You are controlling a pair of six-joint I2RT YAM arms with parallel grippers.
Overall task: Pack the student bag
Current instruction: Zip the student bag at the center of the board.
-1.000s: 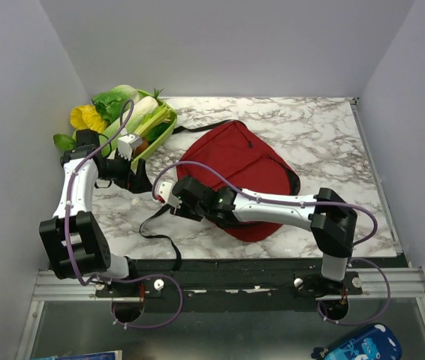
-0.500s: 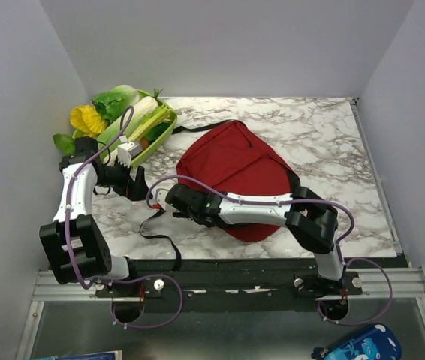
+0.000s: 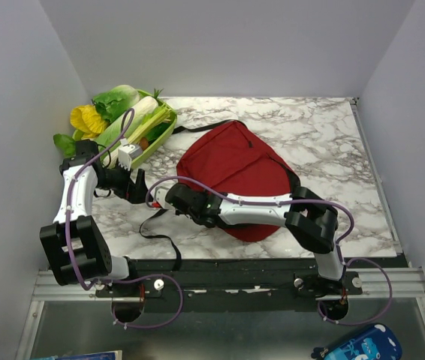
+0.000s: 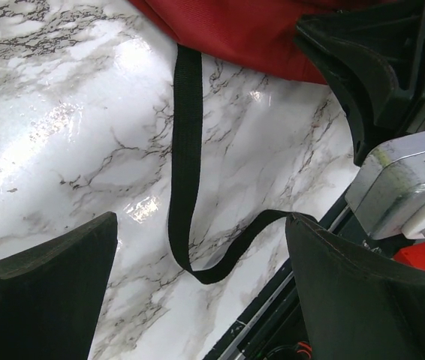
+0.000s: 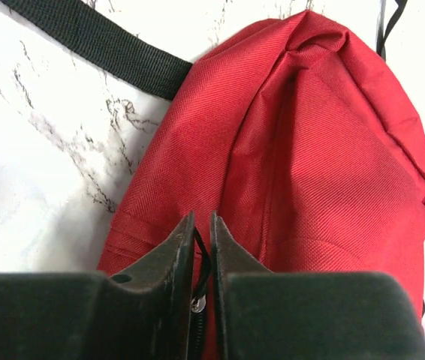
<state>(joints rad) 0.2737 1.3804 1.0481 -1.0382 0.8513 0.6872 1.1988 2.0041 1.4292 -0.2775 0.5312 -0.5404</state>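
The dark-red student bag (image 3: 235, 161) lies flat in the middle of the marble table, zipped side toward the arms. In the right wrist view the bag (image 5: 325, 150) fills much of the frame. My right gripper (image 5: 202, 240) is shut on the black zipper pull cord (image 5: 203, 259) at the bag's near left edge; it shows in the right wrist view. My left gripper (image 3: 136, 184) is open and empty just left of the bag. In the left wrist view it (image 4: 197, 259) hovers above a black strap (image 4: 186, 157) looped on the table.
A green tray (image 3: 158, 131) of toy vegetables stands at the far left of the table. Black straps trail from the bag toward the table's near edge (image 3: 160, 229). A blue pencil case (image 3: 359, 345) lies below the table at the bottom right.
My right gripper closed on the zipper pull, and its elbow folded in. My left gripper shifted slightly left and toward me.
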